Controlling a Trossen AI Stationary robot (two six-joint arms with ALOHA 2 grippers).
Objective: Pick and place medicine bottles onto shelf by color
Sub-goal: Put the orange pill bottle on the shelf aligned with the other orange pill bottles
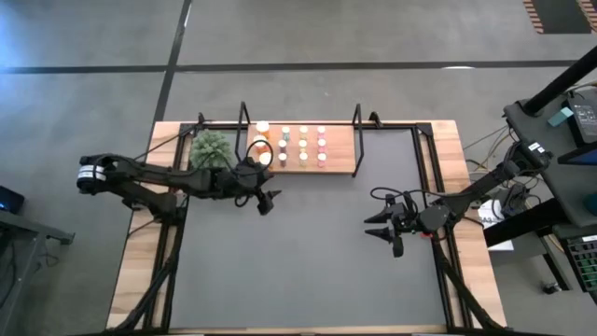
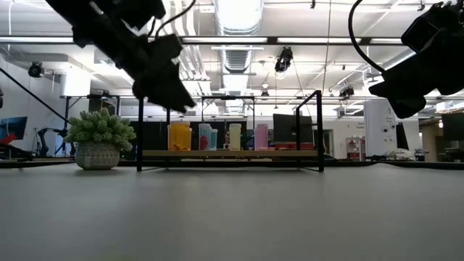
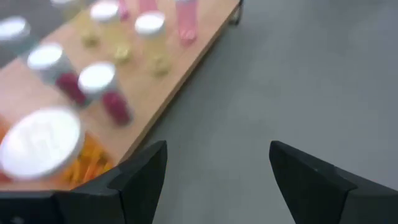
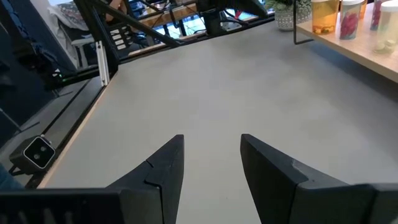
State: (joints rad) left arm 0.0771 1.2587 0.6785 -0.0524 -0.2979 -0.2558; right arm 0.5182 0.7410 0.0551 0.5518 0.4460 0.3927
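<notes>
Arms raised, fingers (image 3: 146, 171) spread empty.

Twelve medicine bottles (image 1: 301, 147), one shelf (image 1: 340, 154), one plant ball (image 1: 211, 148), two arms

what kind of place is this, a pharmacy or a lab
Most likely a robotics lab or workshop, not a pharmacy: exposed ceiling ducts and strip lights overhead, a taped concrete floor, and an equipment cart with cables beside the table.
</notes>
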